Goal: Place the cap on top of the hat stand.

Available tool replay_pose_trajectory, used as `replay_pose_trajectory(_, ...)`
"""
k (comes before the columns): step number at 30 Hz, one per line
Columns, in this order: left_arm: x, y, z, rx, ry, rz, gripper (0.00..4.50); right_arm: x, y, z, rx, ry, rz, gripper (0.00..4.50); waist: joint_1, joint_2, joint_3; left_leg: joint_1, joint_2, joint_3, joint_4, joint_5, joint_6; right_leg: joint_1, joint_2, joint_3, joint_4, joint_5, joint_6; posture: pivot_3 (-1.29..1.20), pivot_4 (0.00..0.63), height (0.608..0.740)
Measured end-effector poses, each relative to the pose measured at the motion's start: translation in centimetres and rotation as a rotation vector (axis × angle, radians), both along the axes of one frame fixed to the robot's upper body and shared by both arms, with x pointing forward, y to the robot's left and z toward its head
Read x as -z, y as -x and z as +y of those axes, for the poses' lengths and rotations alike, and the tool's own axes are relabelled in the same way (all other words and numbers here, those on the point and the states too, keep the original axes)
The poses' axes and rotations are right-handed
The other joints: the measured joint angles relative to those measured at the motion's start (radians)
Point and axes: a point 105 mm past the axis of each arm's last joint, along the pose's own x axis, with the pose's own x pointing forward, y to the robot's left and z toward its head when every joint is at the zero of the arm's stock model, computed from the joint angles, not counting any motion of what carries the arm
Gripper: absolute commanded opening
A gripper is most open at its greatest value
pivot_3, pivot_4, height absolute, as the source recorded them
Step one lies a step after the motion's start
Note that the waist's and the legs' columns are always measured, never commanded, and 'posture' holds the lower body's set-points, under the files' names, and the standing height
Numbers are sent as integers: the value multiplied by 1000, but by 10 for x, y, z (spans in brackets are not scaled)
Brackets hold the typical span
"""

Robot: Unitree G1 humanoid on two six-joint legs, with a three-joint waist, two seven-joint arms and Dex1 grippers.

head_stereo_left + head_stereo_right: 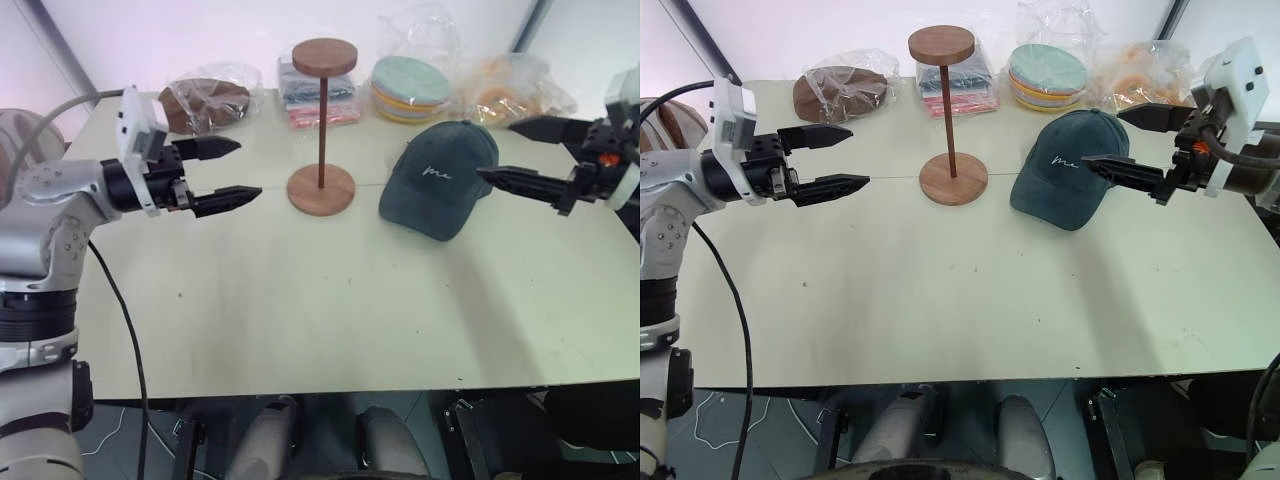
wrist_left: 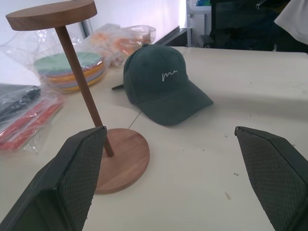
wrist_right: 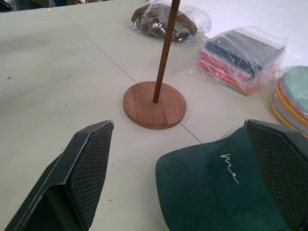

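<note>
Hovering level, both released: right gripper [image 1: 1137, 143] beside cap [image 1: 1065, 167], left gripper [image 1: 840, 158] apart.

On the table [image 1: 300, 320], the cap [image 1: 437, 178] lies at three o'clock of the hat stand [image 1: 321, 130], just beside its base. Bagged hats [image 1: 412, 85] line the far edge at twelve o'clock.

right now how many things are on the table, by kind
cap: 1
hat stand: 1
bagged brown hat: 1
bagged stack of dark and red flat packs: 1
bagged stack of pastel round hats: 1
bagged orange items: 1
total: 6
</note>
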Motion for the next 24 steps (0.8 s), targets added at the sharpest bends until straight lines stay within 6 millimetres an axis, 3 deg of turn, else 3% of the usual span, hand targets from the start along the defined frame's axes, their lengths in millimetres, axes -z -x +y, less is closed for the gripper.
replay_pose_trajectory(24, -5, -1, -1, 4, 4, -13, 4500, 5, 4, 2, 0, 21, 17, 4450, 0, 0, 0, 0, 0, 0, 0, 0, 0, 0, 0, 0, 0, 0, 0, 0, 150, 740)
